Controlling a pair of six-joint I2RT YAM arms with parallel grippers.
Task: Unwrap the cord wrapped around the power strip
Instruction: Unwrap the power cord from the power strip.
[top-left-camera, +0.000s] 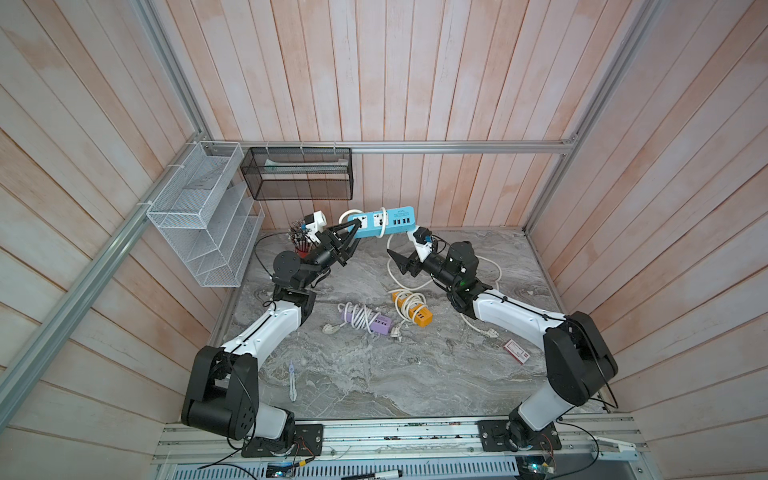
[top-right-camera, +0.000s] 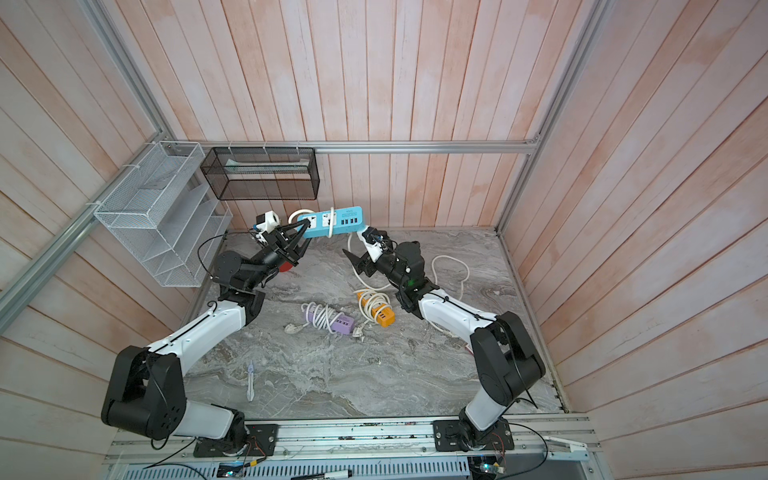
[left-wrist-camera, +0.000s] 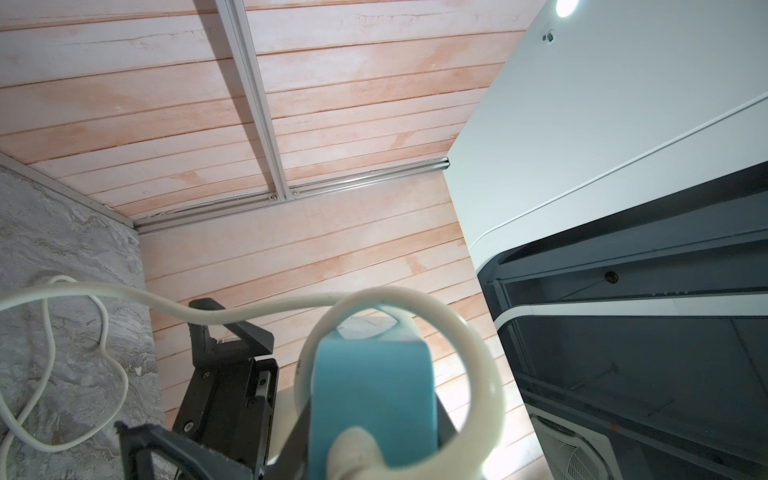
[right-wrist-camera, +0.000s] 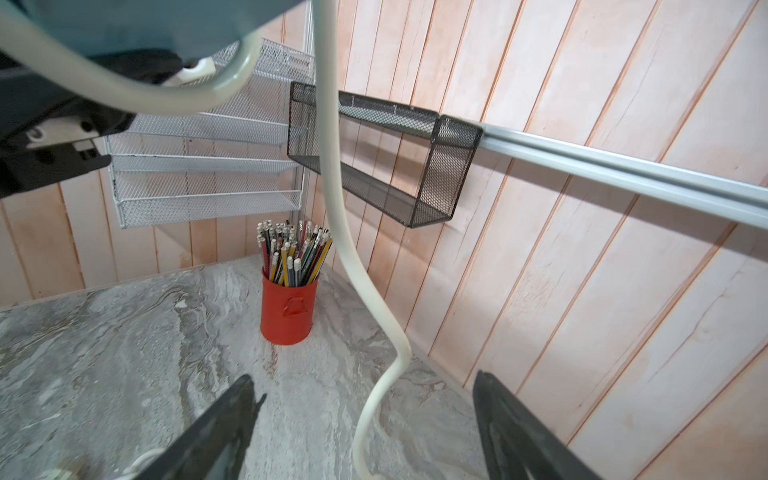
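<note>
Risky spot right now. Clamped with the left gripper (top-left-camera: 352, 229) on just the left end of the blue power strip (top-left-camera: 384, 222), held clear of the table in the upper middle of both top views, close to the back wall. Could well twist or slip out of that end-only hold under a hard tug on the cord (right-wrist-camera: 330, 158).

Poised just below with the right gripper (top-left-camera: 398, 261), jaws wide apart, holding nothing. From the right wrist view, one finger either side of the dangling cord, no contact. Closing and pulling sideways from there would probably cinch the last turn tighter rather than slide it off.

Worth watching lower down too, centre frame. Trailing across the marble table (top-left-camera: 374, 386) right beside the orange strip (top-left-camera: 411, 309) and near the purple strip (top-left-camera: 370, 322), both bundled in their own cords. Easy to snag one and drag it along. Red pencil cup (right-wrist-camera: 289, 309) tucked behind the left arm as well, knockable on a wide swing.

As for looks: light blue body, white sockets toward the left, dark USB ports toward the right. Just one white turn (top-left-camera: 382, 222) visible round the middle, plus a loose loop (top-left-camera: 345, 216) curling off the held end. Rest of the cord off the body, snaking down to the table toward the right of frame.
</note>
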